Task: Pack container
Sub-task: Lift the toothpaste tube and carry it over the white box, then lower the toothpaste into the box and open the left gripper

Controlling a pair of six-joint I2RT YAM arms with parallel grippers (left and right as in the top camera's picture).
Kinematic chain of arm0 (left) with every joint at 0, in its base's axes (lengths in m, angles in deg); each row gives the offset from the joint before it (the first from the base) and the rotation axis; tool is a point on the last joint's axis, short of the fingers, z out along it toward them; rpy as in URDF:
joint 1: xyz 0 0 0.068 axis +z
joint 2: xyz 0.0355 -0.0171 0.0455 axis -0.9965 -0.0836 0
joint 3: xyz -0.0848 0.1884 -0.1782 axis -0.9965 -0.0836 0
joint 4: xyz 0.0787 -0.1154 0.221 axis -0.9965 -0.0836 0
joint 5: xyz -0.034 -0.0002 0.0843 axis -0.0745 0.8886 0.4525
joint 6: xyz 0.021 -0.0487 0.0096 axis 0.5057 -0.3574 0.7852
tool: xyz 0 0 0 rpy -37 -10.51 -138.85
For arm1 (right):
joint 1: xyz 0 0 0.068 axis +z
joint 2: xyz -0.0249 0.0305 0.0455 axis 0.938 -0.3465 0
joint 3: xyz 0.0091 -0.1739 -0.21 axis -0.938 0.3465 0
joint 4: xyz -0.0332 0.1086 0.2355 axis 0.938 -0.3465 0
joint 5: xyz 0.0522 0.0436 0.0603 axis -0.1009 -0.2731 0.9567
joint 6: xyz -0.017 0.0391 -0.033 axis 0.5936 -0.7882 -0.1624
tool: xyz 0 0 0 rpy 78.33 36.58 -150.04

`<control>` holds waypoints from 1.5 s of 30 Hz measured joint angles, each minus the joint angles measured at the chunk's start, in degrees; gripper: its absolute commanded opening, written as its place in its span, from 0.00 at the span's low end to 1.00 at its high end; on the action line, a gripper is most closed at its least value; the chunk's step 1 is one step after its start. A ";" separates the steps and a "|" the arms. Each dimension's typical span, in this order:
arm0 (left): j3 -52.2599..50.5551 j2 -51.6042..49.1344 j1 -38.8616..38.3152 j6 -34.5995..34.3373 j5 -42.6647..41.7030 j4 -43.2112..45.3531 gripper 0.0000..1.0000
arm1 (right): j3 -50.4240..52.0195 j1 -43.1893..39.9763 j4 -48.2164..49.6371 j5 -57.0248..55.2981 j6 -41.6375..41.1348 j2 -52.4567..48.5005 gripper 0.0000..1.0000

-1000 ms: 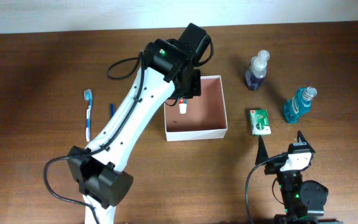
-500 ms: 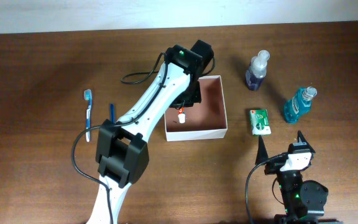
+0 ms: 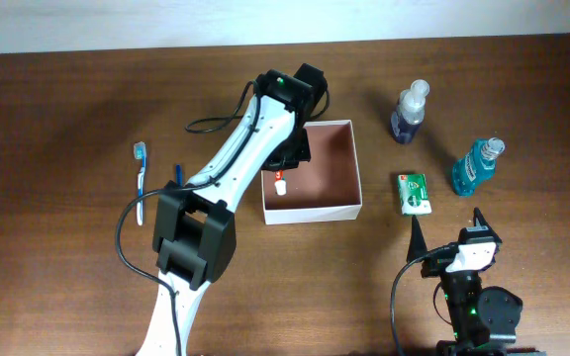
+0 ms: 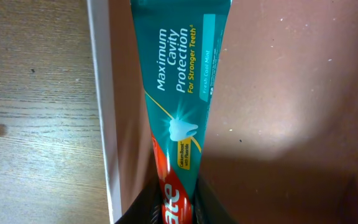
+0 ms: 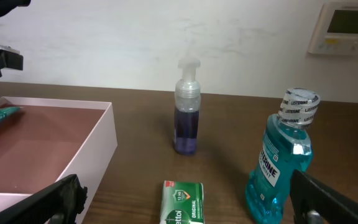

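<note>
The left gripper (image 4: 179,208) is closed narrowly on a toothpaste tube (image 4: 179,93), held just inside the left wall of the container (image 3: 332,173). The container sits mid-table. At the near right, the right gripper (image 3: 446,220) stands spread wide, holding nothing. A green soap box (image 3: 415,193) lies just beyond it.
</note>
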 measured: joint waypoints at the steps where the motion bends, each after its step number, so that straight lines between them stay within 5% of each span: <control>1: 0.00 0.00 -0.04 0.35 0.00 0.24 0.16 | 0.00 0.00 0.02 0.00 0.00 0.00 0.98; 45: -6.97 -0.42 -0.04 4.59 1.33 8.81 0.16 | 0.00 0.00 0.02 0.00 -0.02 0.00 0.98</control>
